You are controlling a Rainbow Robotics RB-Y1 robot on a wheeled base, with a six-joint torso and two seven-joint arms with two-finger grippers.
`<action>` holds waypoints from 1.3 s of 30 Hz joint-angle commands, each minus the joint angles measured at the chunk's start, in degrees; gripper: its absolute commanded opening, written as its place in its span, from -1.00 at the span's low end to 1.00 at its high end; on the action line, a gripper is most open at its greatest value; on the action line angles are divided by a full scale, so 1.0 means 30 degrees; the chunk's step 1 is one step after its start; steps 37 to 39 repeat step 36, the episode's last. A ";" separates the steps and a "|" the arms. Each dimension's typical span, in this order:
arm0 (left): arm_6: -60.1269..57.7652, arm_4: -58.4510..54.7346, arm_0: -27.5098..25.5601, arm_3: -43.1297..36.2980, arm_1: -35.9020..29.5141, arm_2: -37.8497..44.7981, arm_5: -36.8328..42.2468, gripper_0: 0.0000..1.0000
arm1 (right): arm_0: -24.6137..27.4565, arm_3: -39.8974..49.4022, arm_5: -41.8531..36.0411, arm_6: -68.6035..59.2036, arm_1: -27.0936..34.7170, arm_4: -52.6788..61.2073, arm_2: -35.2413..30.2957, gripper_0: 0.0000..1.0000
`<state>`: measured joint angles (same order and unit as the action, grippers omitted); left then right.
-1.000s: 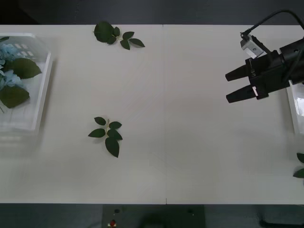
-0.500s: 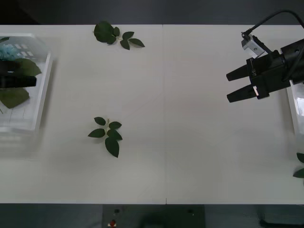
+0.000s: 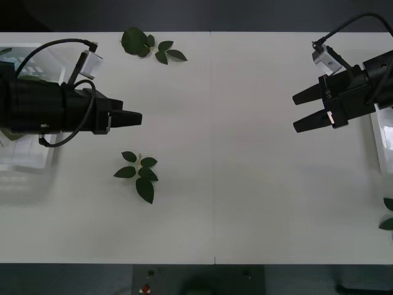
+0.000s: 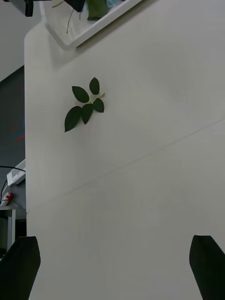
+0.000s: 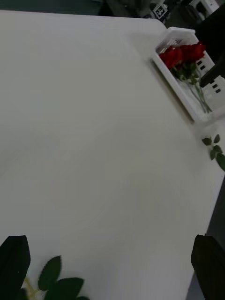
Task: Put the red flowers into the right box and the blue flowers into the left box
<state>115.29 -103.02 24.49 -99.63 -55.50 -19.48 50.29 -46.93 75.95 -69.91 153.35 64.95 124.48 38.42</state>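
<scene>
Several red flowers (image 5: 180, 54) lie bunched in the right box (image 5: 176, 86), whose rim also shows at the front view's right edge (image 3: 384, 138). The left box (image 3: 37, 163) sits at the far left, largely covered by my left arm. A sliver of the blue flowers (image 4: 111, 2) and a leaf show inside it in the right wrist view. My left gripper (image 3: 132, 118) reaches out over the bare table, above a leaf sprig; the wrist view shows it (image 5: 111, 267) open and holding nothing. My right gripper (image 3: 302, 111) hovers open and unladen beside the right box.
Bare leaf sprigs lie on the table: one at centre left (image 3: 140, 173), one at the far edge (image 3: 150, 46) and one at the right edge (image 3: 388, 215). The white tabletop between the two arms is wide and flat.
My left arm has swung out from over the left box toward the table's middle. The right arm has stayed still.
</scene>
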 commanded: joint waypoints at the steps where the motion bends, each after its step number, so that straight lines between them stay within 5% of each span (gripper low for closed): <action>1: 0.1297 -0.2839 0.1767 -0.0363 -0.1188 -0.2970 -0.2906 1.00 | -0.0296 0.0024 -0.0075 0.0551 -0.0029 0.0197 -0.0237 0.85; 7: 0.3816 -0.6355 0.3291 -0.0393 -0.1745 -0.6192 -0.5865 1.00 | -0.0296 0.0024 -0.0075 0.0551 -0.0029 0.0197 -0.0237 0.86; 19: 0.5017 -0.8552 0.4404 -0.1477 -0.1745 -0.7980 -0.7915 1.00 | -0.0296 0.0024 -0.0075 0.0551 -0.0029 0.0197 -0.0237 0.87; 23: 0.5105 -0.8552 0.4404 -0.1535 -0.1745 -0.8214 -0.7915 1.00 | -0.0296 0.0024 -0.0075 0.0551 -0.0029 0.0197 -0.0237 1.00; 39: 0.5164 -0.8552 0.4375 -0.1389 -0.1745 -0.8390 -0.7915 1.00 | -0.0296 0.0024 -0.0075 0.0551 -0.0029 0.0197 -0.0237 1.00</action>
